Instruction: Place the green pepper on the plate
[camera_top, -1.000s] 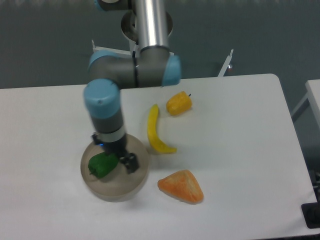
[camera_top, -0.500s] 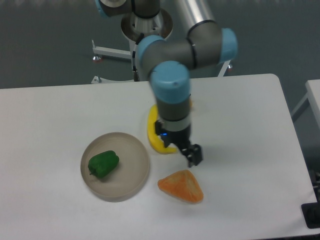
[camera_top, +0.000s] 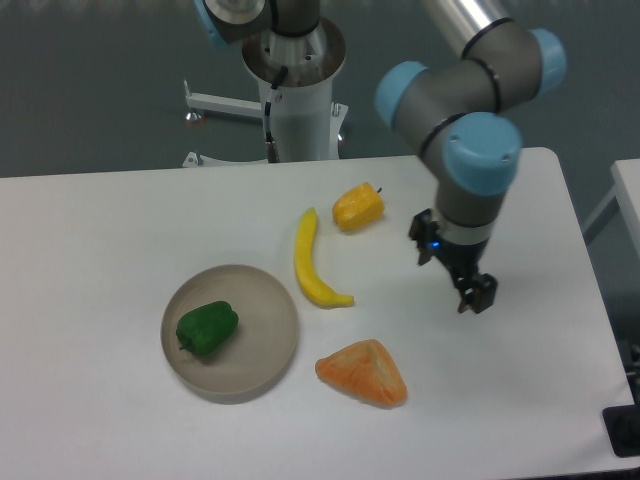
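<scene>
The green pepper (camera_top: 207, 329) lies on its side inside the round beige-grey plate (camera_top: 265, 365), left of the plate's middle. My gripper (camera_top: 474, 296) hangs over the table at the right, far from the plate. It holds nothing. Its fingers are open.
A yellow banana (camera_top: 311, 264) lies right of the plate. A yellow-orange pepper (camera_top: 358, 207) sits behind it. An orange wedge-shaped piece (camera_top: 365, 373) lies near the front, right of the plate. The arm's base (camera_top: 295, 60) stands at the back edge.
The gripper has let go of the green pepper, left it on the plate, and swung right across the table to the right side.
</scene>
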